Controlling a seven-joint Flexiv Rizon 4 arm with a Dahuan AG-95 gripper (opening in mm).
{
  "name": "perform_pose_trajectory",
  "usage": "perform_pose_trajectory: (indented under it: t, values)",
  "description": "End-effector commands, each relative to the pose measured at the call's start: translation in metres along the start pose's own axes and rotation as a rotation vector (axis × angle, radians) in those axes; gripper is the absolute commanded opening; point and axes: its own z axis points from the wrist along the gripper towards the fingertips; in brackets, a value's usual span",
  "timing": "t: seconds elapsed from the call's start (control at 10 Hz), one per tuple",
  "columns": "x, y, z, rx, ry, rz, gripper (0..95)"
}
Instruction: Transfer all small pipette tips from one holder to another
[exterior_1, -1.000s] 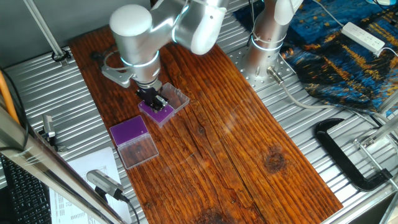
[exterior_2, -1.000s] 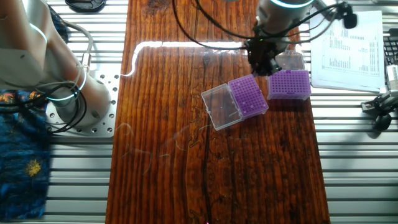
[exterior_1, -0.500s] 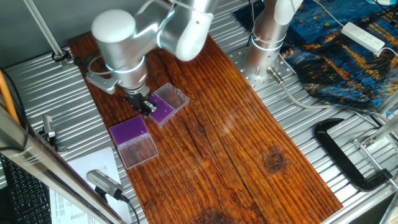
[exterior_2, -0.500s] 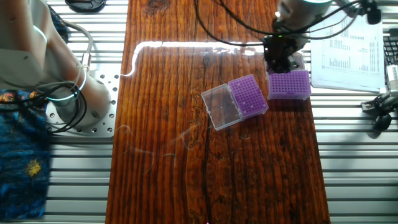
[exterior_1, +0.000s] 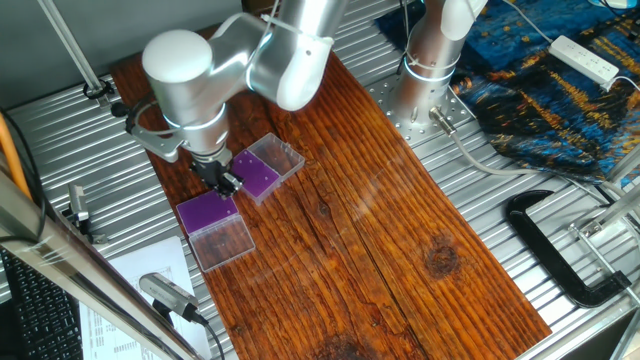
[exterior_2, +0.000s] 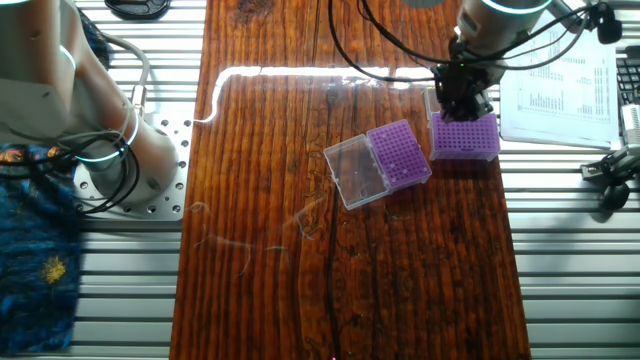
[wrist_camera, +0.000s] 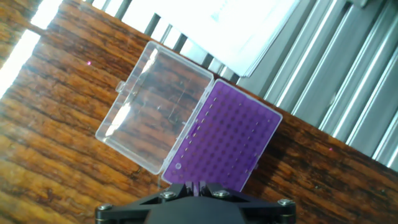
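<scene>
- Two purple racks sit on the tabletop (exterior_1: 400, 230): the near rack (exterior_1: 209, 213) at lower left of the one fixed view, under your gripper (exterior_1: 226, 183), and the far rack (exterior_1: 261, 180) just up and right of it, with its clear lid (exterior_1: 277, 158) hinged open.
- In the hand view the near rack (wrist_camera: 221, 144) fills the centre, its lid (wrist_camera: 155, 106) flopped open to the left. A few pale flecks along the grid's left edge may be tips (wrist_camera: 200, 124); they're too small to be sure, so don't count on them.
- The fingers are closed; they show at the bottom edge, and a carried tip would be hidden.
- You look to be lining up over the near rack (exterior_2: 465, 136) for a placement.
- Centre on one empty hole before lowering, and come straight down; a slanted approach would catch the grid.
- Keep clear of the rack's walls, since a nudge would slide the light box.
- Release only once the tip is seated, then lift vertically.
</scene>
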Motion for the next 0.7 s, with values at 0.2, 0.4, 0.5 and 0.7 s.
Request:
perform_pose_trajectory:
  t: [0.2,0.4,0.5,0.7]
  values:
    - [-0.0041,-0.0019,0.0056,0.0,-0.001,-0.002,0.0]
    - [-0.0037,-0.0031,0.0105,0.004,-0.006,-0.009,0.0]
    - [-0.0034,-0.0036,0.0109,0.003,-0.006,-0.011,0.0]
    - [-0.0023,-0.0051,0.0106,0.002,-0.006,-0.014,0.0]
